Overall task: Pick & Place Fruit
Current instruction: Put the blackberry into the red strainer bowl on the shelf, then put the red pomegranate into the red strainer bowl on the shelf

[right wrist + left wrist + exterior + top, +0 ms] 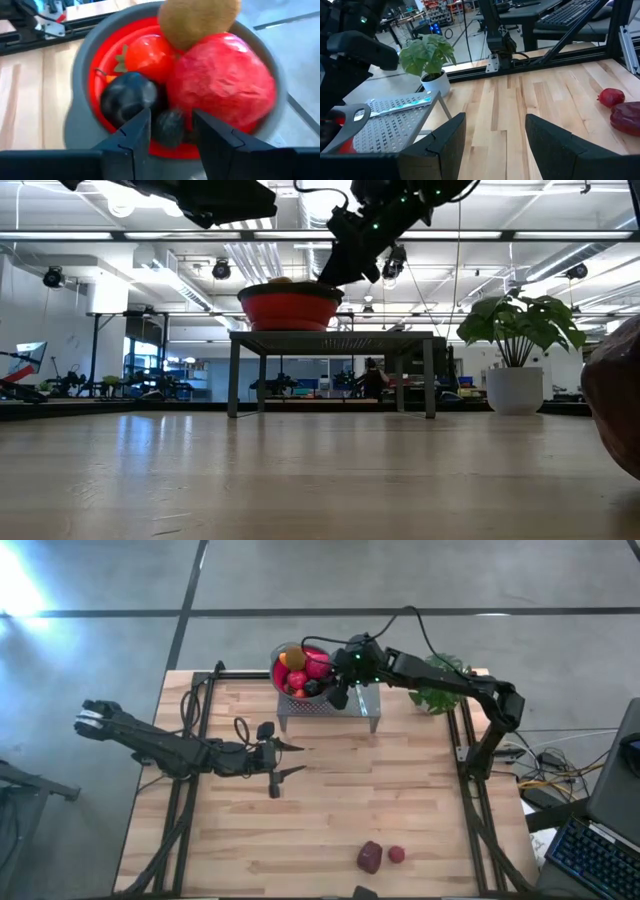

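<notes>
A: What surrounds the bowl [285, 668]?

B: I see it on a perforated metal stand [325, 705], potted plant [440, 680] beside it. Fruit [305, 668] is heaped inside; a maroon fruit [370, 857] and red berry [397, 854] lie at the table's near edge.

A: Arms?

B: Right gripper [170, 130] hangs over the bowl, fingers parted around a small dark fruit [169, 127]. Left gripper [290, 759] hovers mid-table, fingers apart, empty.
</notes>
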